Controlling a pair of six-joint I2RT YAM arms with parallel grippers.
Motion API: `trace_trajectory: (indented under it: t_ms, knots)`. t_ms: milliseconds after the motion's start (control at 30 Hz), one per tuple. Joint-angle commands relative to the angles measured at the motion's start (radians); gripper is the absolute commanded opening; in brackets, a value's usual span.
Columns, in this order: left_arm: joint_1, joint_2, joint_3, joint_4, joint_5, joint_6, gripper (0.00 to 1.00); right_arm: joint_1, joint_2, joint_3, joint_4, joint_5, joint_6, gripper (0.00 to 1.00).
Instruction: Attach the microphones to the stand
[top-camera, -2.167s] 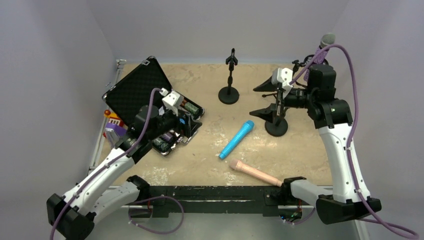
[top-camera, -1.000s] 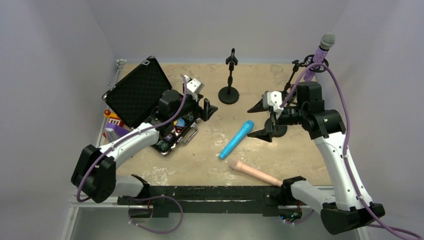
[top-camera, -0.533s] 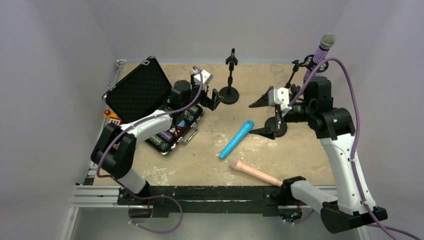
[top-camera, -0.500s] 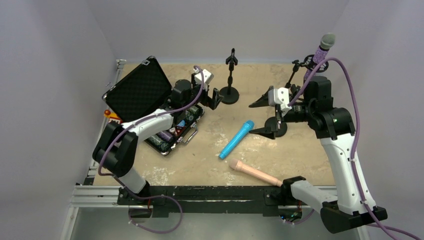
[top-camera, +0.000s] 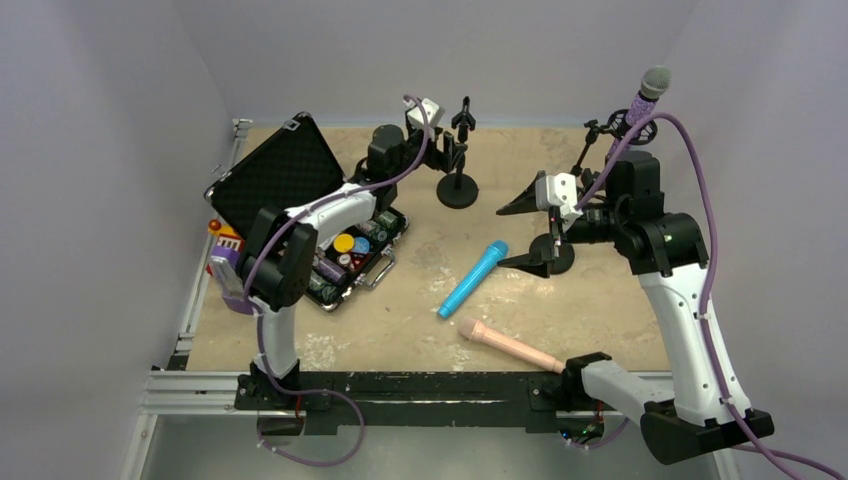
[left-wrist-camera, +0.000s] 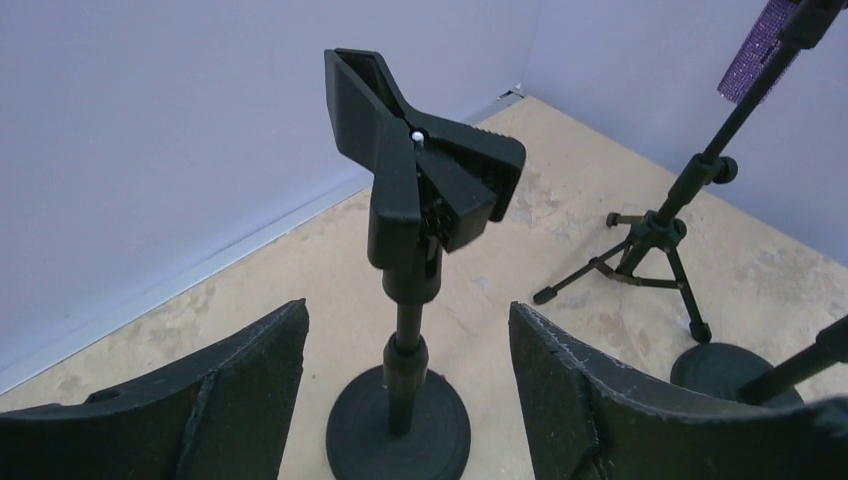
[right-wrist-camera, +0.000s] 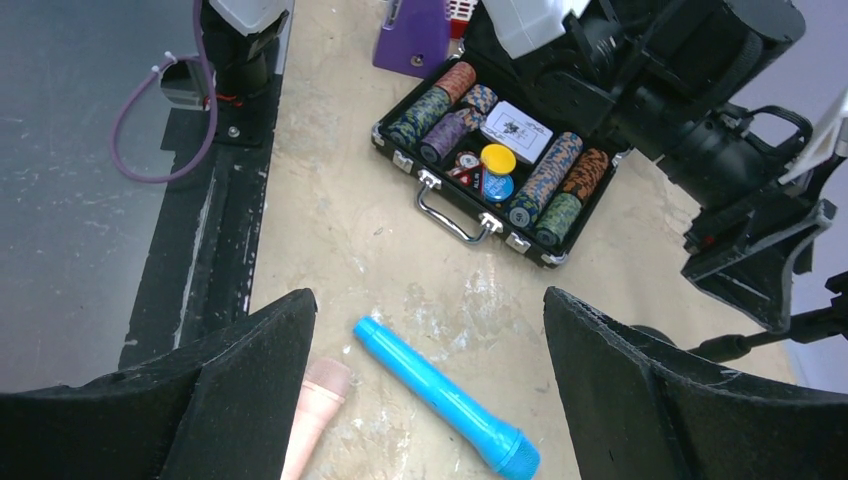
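Purple glitter marks the one finished job: the glittery purple microphone with a grey mesh head stands clipped in the black tripod stand at the upper right. The bright-blue stick microphone and the peach-pink stick microphone lie loose on the tan tabletop, centre and lower centre, so I judge two remain. My left gripper is spread either side of the black round-base clip stand, clear of it. My right gripper hangs wide apart above the blue one, empty.
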Motion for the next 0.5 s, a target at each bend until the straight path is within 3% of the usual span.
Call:
trace_trajectory:
  t_ms: [0, 100, 300, 367, 400, 467]
  knots:
    - [0.003, 0.087, 0.116, 0.089, 0.041, -0.107, 0.72, 0.001, 0.002, 0.031, 0.0, -0.029, 0.012, 0.87]
    - [-0.001, 0.133, 0.174, 0.076, 0.047, -0.131, 0.62, 0.001, 0.0, 0.028, -0.001, -0.025, 0.011, 0.87]
    - [-0.01, 0.198, 0.256, 0.029, 0.01, -0.153, 0.55, -0.001, -0.004, 0.026, -0.009, -0.031, 0.004, 0.87]
    - [-0.012, 0.216, 0.283, 0.026, 0.002, -0.156, 0.47, -0.001, -0.005, 0.026, -0.011, -0.034, 0.002, 0.87]
    - [-0.013, 0.223, 0.293, 0.024, 0.003, -0.156, 0.38, -0.001, -0.005, 0.027, -0.013, -0.034, 0.002, 0.87]
    - [-0.012, 0.225, 0.299, 0.024, 0.004, -0.15, 0.05, -0.002, -0.007, 0.021, -0.013, -0.028, 0.0, 0.87]
